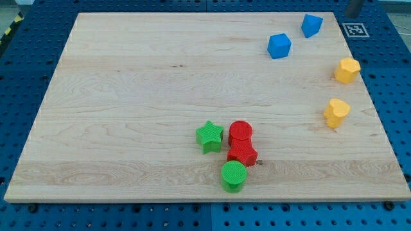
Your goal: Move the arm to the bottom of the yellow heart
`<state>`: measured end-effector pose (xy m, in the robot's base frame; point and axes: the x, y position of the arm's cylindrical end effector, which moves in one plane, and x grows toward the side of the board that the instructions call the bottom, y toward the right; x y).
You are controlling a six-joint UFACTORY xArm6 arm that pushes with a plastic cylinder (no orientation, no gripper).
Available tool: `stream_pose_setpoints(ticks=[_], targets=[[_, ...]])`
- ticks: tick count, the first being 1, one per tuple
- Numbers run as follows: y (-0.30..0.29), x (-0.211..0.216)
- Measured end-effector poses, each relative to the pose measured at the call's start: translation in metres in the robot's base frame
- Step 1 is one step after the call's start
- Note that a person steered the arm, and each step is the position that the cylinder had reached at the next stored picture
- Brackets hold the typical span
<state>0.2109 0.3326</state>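
Progress cannot be confirmed: my tip is not seen near the yellow heart-shaped block, whose underside stays unapproached; no fingers clearly show.

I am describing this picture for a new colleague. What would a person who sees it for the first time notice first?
First, the tight cluster near the view's bottom centre: a green star, a red cylinder, a red block and a green cylinder. Next, two blue blocks at the top right and two yellow blocks, the yellow heart below the other, on the right edge. My tip does not clearly show.
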Motion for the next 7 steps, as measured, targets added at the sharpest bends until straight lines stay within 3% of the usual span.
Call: stream_pose_setpoints(ticks=[2, 5, 7], targets=[[0.013, 0.04], [0.012, 0.132], [-0.031, 0.153]])
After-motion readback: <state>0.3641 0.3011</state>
